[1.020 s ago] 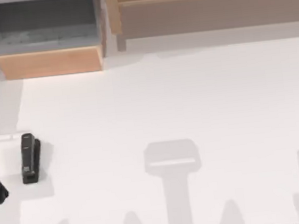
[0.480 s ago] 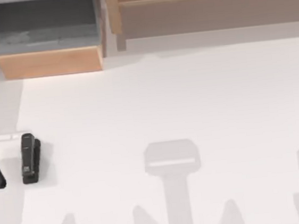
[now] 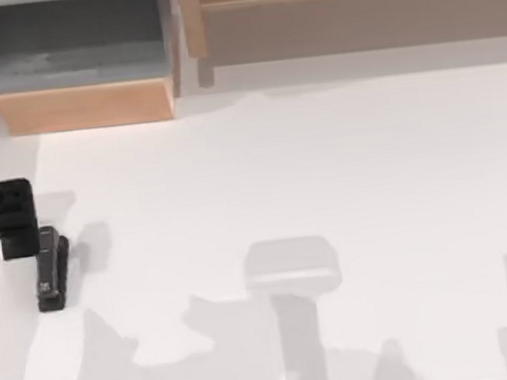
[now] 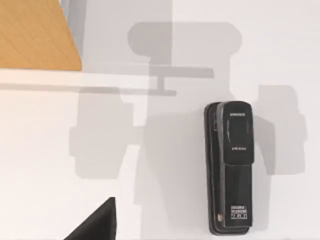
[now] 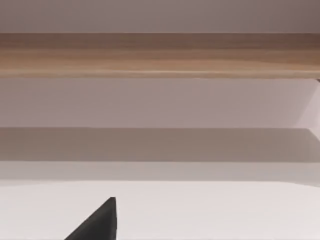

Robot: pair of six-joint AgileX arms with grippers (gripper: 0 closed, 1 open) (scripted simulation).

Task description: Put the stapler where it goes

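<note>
Lying flat on the white table [image 3: 324, 173], the stapler [image 3: 50, 269] sits near the table's left side, with its long body running from front to back. It is slim and black, and a tiny pale label shows near its front end. In the left wrist view the stapler [image 4: 231, 167] looks big and clear — small pale writing on its top, a pale label near one end, and a slightly wider base under it.

My left gripper [image 3: 13, 219] is over the table's left side, just beside the back end of the stapler, and from above the two seem to meet at that end. I cannot tell whether they touch. I also cannot tell if the left gripper is spread wide or pinched closed. It is not holding the stapler.

At the back left of the table stands a wooden box [image 3: 78, 72] with a grey inside, open at the front. A long wooden shelf [image 3: 352, 7] runs along the back on the right — the right wrist view looks at that shelf [image 5: 160, 55] from the side. One dark fingertip [image 5: 97, 222] of my right gripper pokes into that view, and I cannot tell how that gripper is set.
</note>
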